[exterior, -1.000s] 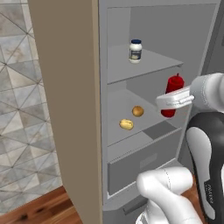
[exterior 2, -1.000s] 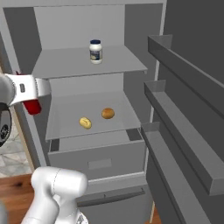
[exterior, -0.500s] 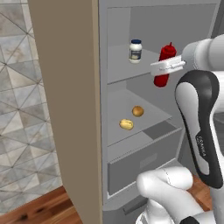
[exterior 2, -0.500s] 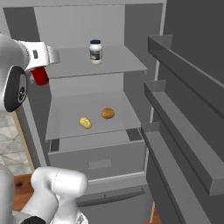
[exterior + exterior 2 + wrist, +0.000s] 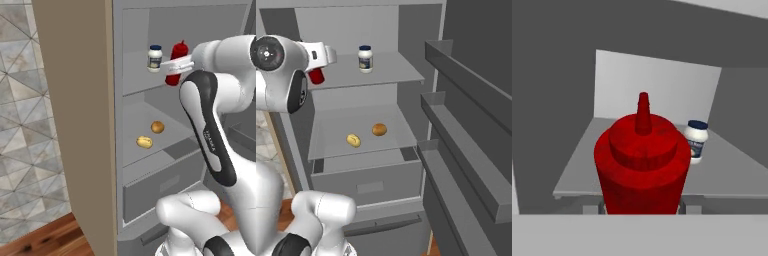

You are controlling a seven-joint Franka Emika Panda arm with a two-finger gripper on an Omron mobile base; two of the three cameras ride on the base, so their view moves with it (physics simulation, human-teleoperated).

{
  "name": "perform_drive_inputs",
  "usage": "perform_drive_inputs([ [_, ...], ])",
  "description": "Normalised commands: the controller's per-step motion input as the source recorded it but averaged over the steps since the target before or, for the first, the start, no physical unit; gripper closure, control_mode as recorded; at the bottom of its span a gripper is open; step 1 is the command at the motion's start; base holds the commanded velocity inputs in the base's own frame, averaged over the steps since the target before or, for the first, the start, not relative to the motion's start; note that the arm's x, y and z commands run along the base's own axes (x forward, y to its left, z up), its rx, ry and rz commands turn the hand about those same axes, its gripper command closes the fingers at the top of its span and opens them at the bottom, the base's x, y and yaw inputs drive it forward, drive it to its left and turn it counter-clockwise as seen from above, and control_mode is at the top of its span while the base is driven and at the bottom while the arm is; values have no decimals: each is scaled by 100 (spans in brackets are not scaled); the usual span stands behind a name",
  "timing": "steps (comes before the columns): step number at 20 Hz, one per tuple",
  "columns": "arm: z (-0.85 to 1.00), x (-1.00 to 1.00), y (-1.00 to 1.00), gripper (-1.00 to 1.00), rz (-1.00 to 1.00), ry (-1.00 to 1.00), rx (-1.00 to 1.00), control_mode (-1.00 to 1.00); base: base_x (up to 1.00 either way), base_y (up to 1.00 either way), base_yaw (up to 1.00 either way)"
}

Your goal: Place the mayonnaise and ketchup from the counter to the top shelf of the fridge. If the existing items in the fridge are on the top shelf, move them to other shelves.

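In the left base view, the mayo (image 5: 155, 58) has a dark label whose writing is too small to read; it stands on the top shelf (image 5: 137, 82) of the fridge (image 5: 150, 165). The claw (image 5: 172, 65) is clamped on the ketchup (image 5: 176, 63), which is upright just beside the mayo, at the shelf's front edge. A yellowish oval (image 5: 144, 142) and an orange-brown ball (image 5: 157, 127) lie on the shelf below. In the right base view, the ketchup (image 5: 316, 76) peeks out under the hand at the shelf's (image 5: 383, 75) left front, well apart from the mayo (image 5: 365, 59). In the hand view, the ketchup (image 5: 642, 165) rises close ahead, cap up, with the mayo (image 5: 696, 141) behind it to the right.
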Motion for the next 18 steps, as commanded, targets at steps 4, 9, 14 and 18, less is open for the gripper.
perform_drive_inputs([
  [4, -8, 68, 1, 100, 0, 0, 0, -100, 0, 0, 0],
  [9, -16, 53, 14, 100, 0, 10, 0, -100, 0, 0, 0],
  [14, -22, 42, 18, 100, 0, 10, 0, -100, 0, 0, 0],
  [18, -26, 39, 17, 100, 0, 5, 0, -100, 0, 0, 0],
])
